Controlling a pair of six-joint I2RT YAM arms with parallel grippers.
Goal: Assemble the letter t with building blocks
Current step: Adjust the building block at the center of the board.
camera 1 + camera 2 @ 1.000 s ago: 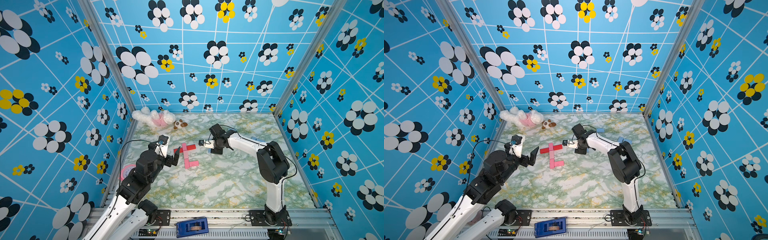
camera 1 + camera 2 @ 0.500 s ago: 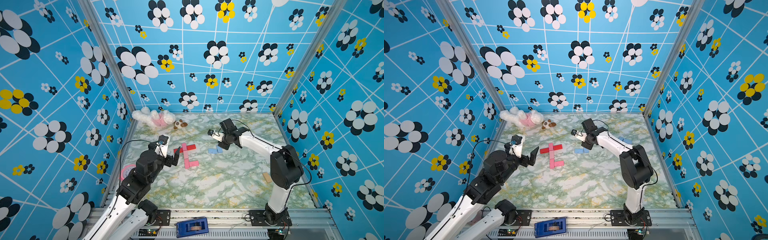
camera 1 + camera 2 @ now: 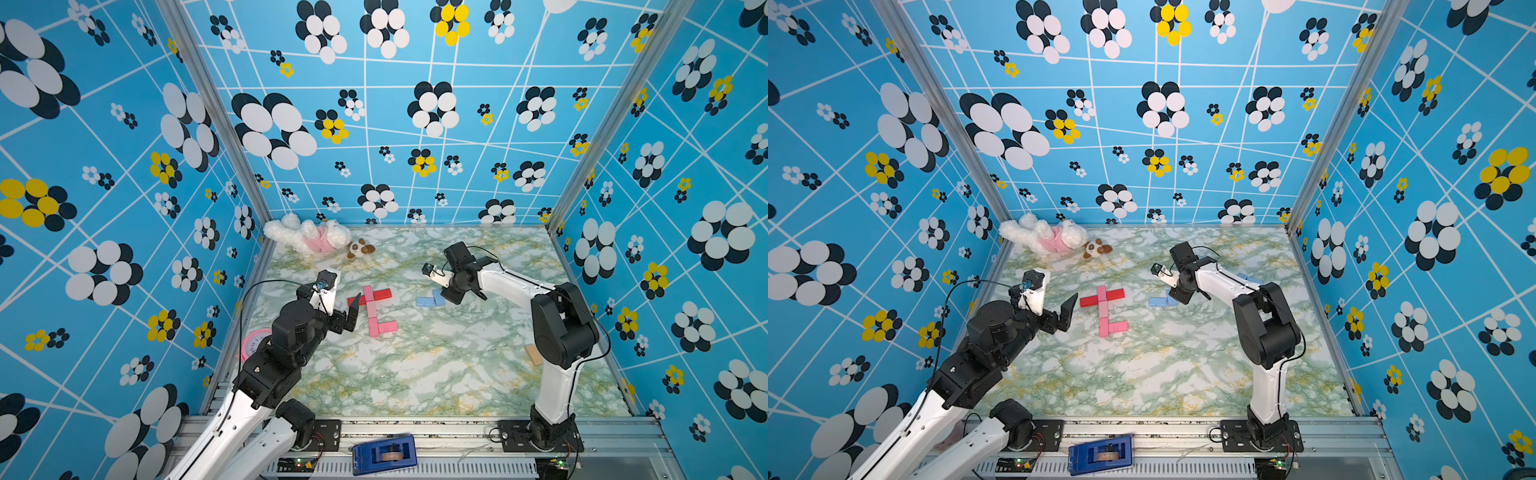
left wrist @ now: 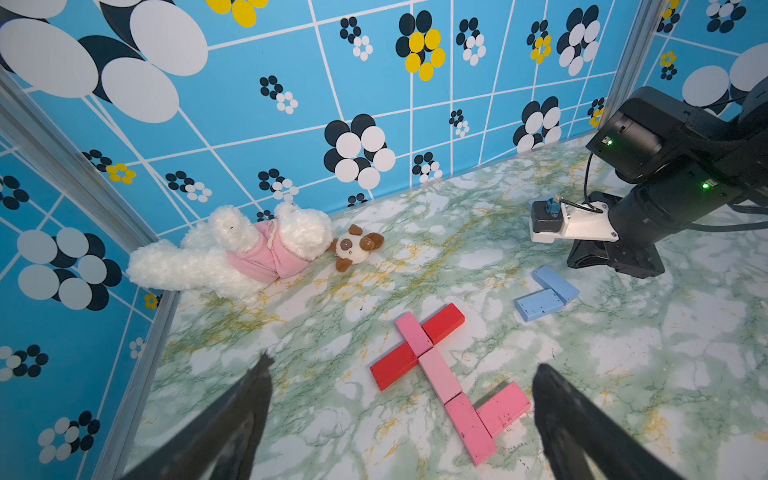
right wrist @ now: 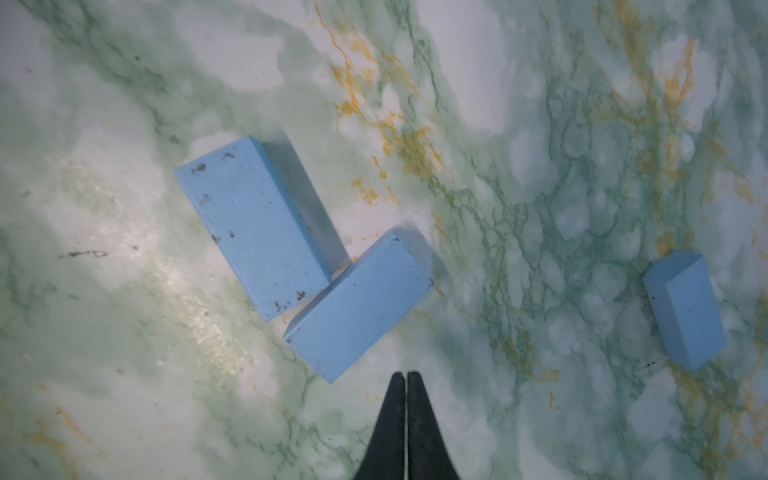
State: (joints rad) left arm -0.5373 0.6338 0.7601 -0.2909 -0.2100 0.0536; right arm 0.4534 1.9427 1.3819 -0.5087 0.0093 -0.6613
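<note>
Blue blocks (image 3: 424,302) near frame centre look light, stiff, smooth; I'd pinch one across its long sides. Right jaws together, empty; left jaws apart.

A fluffy white soft toy in a pink top (image 3: 307,240) lies in the far left corner of the green and white marble table (image 3: 436,374), with a little brown and white puppy toy (image 3: 360,248) just beside it. A round pink clock (image 3: 252,345) peeks out at the table's left edge. Blue walls with black, white and yellow flowers (image 3: 374,124) stand on three sides, and a dark blue box (image 3: 384,454) sits in front.
</note>
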